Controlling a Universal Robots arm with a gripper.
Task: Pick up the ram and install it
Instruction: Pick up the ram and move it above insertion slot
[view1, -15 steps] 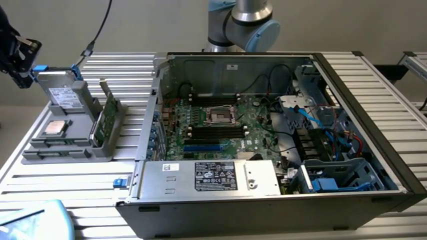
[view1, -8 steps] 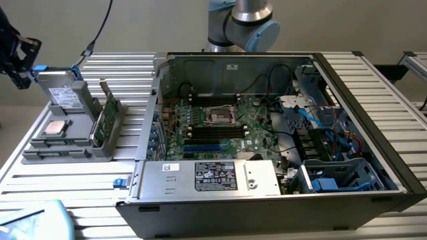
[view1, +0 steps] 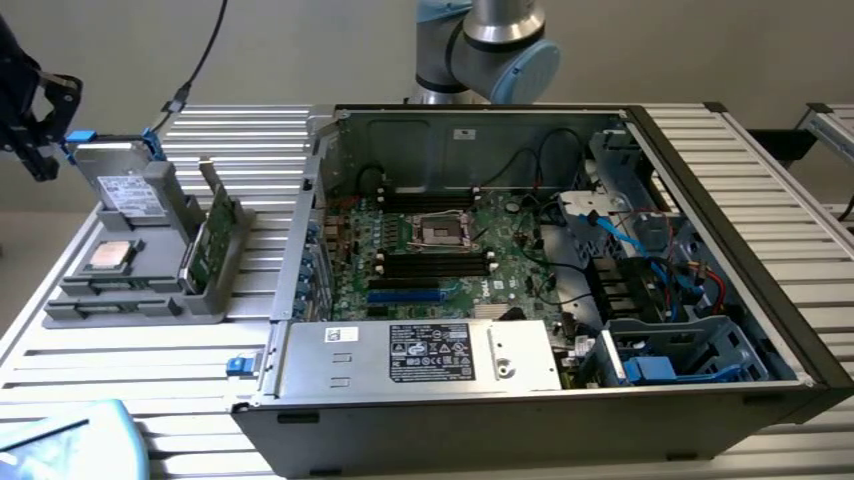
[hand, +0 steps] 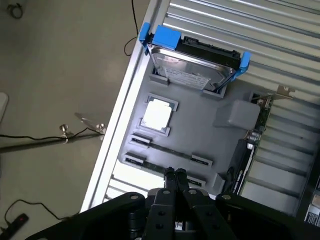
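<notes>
The ram (hand: 171, 151) is a thin dark stick standing on edge between small holders on the grey parts tray (hand: 200, 135). My gripper (hand: 175, 173) hangs shut and empty above the tray's near end, its fingertips well above the ram and not touching it. In the exterior view the gripper (view1: 38, 150) is the black shape at the far left, above and beside the tray (view1: 134, 300). The open computer case (view1: 534, 250) lies to the right, its motherboard showing long black memory slots (view1: 430, 264).
The tray also carries a hard drive in a blue bracket (hand: 195, 65), a square processor chip (hand: 157, 116) and an upright green expansion card (view1: 214, 238). Cables and drive cages (view1: 667, 350) crowd the case's right side. A power supply (view1: 427, 352) spans its front.
</notes>
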